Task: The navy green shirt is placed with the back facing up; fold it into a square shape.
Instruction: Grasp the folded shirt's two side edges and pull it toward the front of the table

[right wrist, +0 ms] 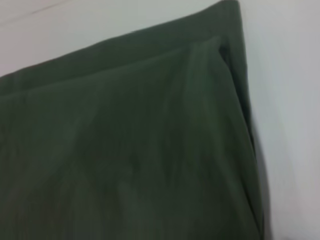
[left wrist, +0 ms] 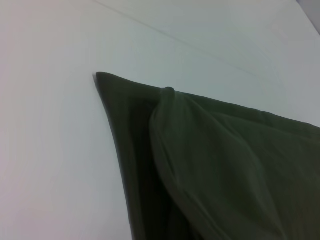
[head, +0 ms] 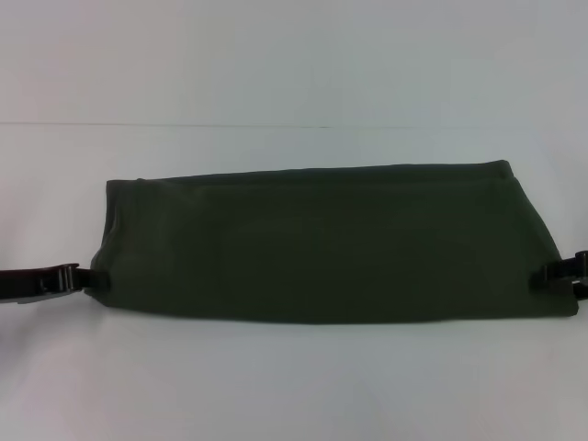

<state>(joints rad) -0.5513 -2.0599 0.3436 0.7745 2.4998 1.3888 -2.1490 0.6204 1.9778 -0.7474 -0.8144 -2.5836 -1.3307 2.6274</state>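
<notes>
**One pinched end, one long band: where this fold could slip**

Nearest the robot, the front edge of the dark green shirt (head: 322, 243) lies on the table between the two grippers, curving slightly toward the middle. The left gripper (head: 81, 277) sits at the shirt's left end and the right gripper (head: 557, 274) at its right end, each low on the white table (head: 294, 386). Only the left one appears to be closed on the cloth at its front corner, though the fingertips are hidden by fabric, so how firm the hold is I cannot tell.

Farther back, the shirt lies as a wide, short band, already doubled over, with its rear edge flat on the table.

The left wrist view shows loose stacked layers (left wrist: 210, 165) at the corner. If only the top layer is pinched, the lower ones may stay behind and the fold would skew. Uneven travel between the arms could twist the band, and a slack centre may wrinkle when laid down.
</notes>
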